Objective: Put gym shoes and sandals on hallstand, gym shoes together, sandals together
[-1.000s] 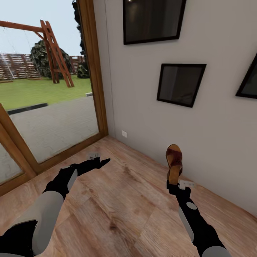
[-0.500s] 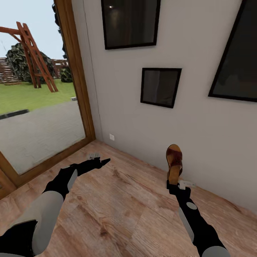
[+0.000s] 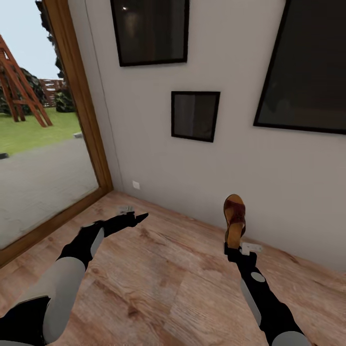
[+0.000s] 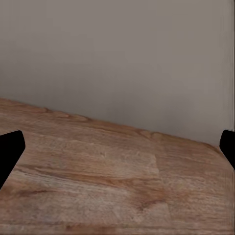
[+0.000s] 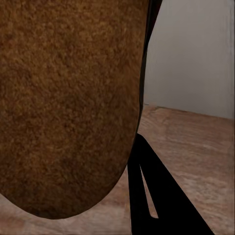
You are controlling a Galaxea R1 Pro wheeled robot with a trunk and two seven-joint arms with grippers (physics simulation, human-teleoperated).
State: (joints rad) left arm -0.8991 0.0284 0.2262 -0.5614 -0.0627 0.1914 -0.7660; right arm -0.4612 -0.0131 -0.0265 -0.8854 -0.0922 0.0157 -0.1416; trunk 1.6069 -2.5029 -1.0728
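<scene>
One brown sandal (image 3: 234, 219) stands upright in my right gripper (image 3: 234, 246), which is shut on its heel end; the strap and tan footbed face the camera. In the right wrist view the sandal's brown sole (image 5: 68, 103) fills the near field beside one dark finger (image 5: 152, 196). My left gripper (image 3: 139, 218) is held out over the corridor floor (image 3: 158, 278), open and holding nothing; its two fingertips (image 4: 10, 152) sit far apart at the edges of the left wrist view. The gym shoes, the other sandal and the hallstand are out of view.
A grey-white wall (image 3: 226, 163) with three dark framed pictures (image 3: 194, 115) runs close ahead. A wood-framed glass door (image 3: 81, 120) at the left looks onto a paved yard and lawn. A small white wall socket (image 3: 136, 184) sits low near the corner.
The whole head view has swung to the right: door and yard slid left, and a large picture came in at the right. Both arms and the held sandal keep their places in the view.
</scene>
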